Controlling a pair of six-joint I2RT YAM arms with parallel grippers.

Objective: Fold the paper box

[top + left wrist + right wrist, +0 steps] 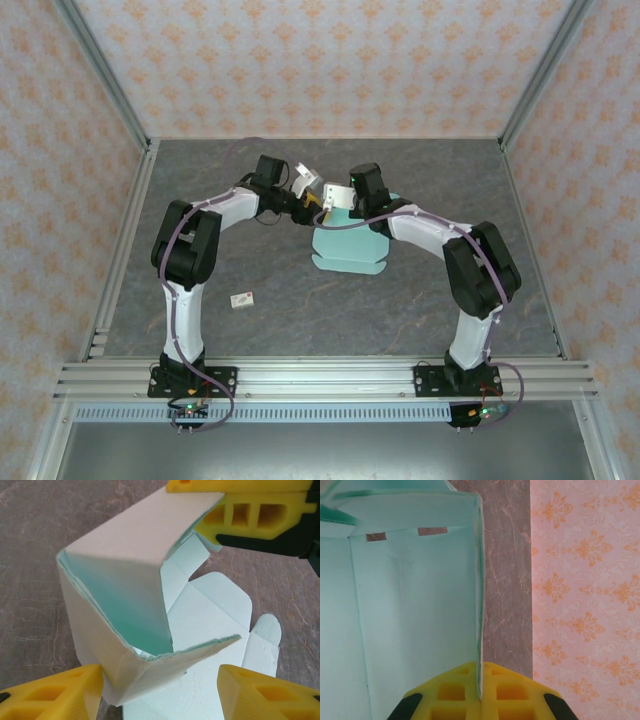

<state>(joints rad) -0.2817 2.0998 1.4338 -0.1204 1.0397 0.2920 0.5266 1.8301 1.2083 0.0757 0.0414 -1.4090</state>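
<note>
Where the two arms meet toward the far middle of the table [300, 330], the paper box [349, 243] sits partly raised, partly flat.

- Right gripper [481, 669]: shut on the top edge of one upright wall, fingers pinched tight with the card sandwiched between them. From the left wrist view, the same yellow fingers clamp the panel's upper corner.
- Left gripper [160, 674]: jaws apart, straddling the near corner of the box. One finger is just beside the outer wall and the other stands clear of the paper. Nothing is pinched.
- Box state: two or three panels stand up and meet in creased corners, forming an open pocket with a darker mint inside. One short flap leans inward across the opening, not tucked.
- The rest of the sheet lies flat on the table toward the near side, with a rounded tab and side flaps unfolded.
- Small white tag [241, 298] lies well apart, near the left arm, no part of the job.

Judgement: roughly mid-task. The walls are started. Closing the body, folding the flat panel over and tucking the tabs all look to be left.
</note>
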